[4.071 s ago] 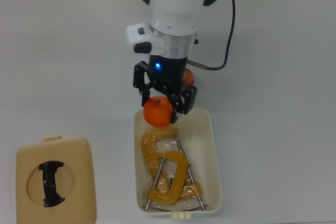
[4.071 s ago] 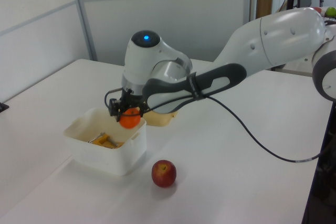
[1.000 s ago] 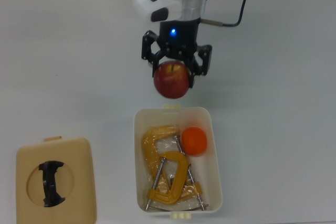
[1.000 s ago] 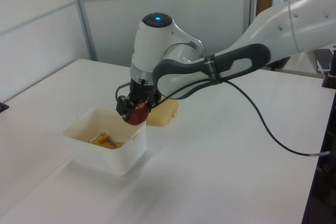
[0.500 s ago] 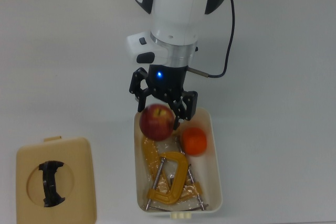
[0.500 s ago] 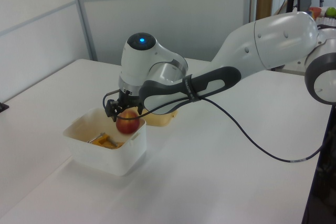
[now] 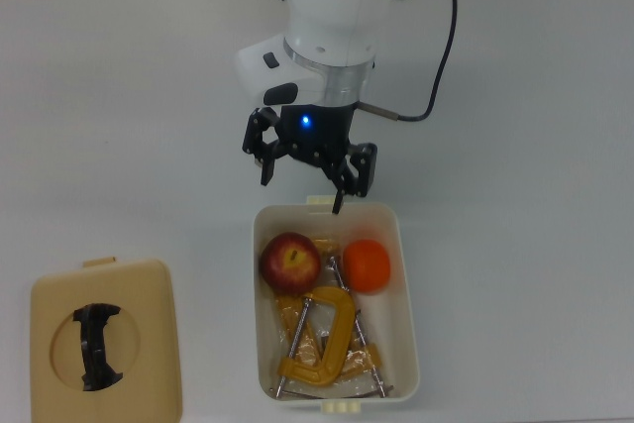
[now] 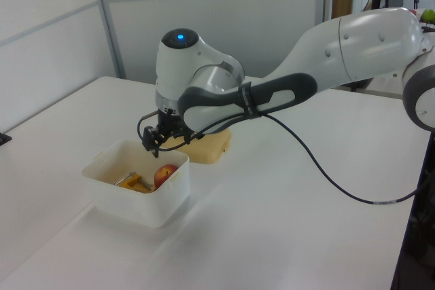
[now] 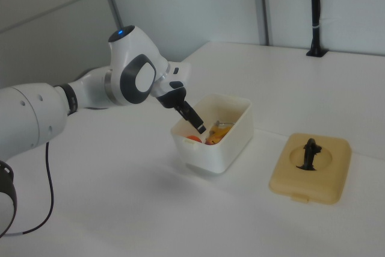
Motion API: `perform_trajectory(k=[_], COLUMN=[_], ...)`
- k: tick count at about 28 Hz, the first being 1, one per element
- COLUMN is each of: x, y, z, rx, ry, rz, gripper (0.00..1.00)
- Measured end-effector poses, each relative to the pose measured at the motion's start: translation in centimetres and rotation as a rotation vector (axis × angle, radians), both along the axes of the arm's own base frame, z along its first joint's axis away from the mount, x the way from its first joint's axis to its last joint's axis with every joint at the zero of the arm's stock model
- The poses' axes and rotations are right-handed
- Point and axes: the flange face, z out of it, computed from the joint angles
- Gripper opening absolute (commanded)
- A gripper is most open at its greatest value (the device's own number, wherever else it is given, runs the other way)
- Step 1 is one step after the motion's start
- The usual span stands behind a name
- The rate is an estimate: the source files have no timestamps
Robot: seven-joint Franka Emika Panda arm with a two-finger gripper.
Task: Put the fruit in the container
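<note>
The cream-white container [image 7: 407,336] [image 8: 115,197] [image 9: 227,144] holds both fruits. The dark red apple [image 7: 291,262] [image 8: 164,175] lies at the near-gripper end, on the top view's left. Beside it sits the orange tangerine [image 7: 367,265] [image 9: 194,139]. My gripper [image 7: 302,182] [image 8: 155,142] hangs open just above the container's short end, holding nothing. Its black fingers [image 9: 194,117] point down at the rim.
Yellow-orange metal clamps [image 7: 319,338] [image 8: 138,183] fill the container's other half. A flat beige lid with a black handle [image 7: 104,341] [image 9: 309,167] lies on the white table beside it. A black cable [image 8: 340,187] trails from the arm across the table.
The gripper has opened and let the apple go into the container beside the tangerine. It has stayed about where it was, above the container's short end.
</note>
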Motion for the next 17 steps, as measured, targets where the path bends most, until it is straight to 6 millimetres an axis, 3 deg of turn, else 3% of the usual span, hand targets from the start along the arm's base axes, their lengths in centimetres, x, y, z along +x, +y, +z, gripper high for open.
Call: perform_trajectory(k=[10, 13, 17], x=[-4.6, -5.5, -6.7], y=[-1.6, -3.2, -6.9], z=[1.9, 3.3, 5.3], rx=[-0.051, -0.059, -0.039], ry=[0.339, 0.376, 0.409], rz=[0.264, 0.283, 0.285], gripper=[1.00, 1.00, 1.00])
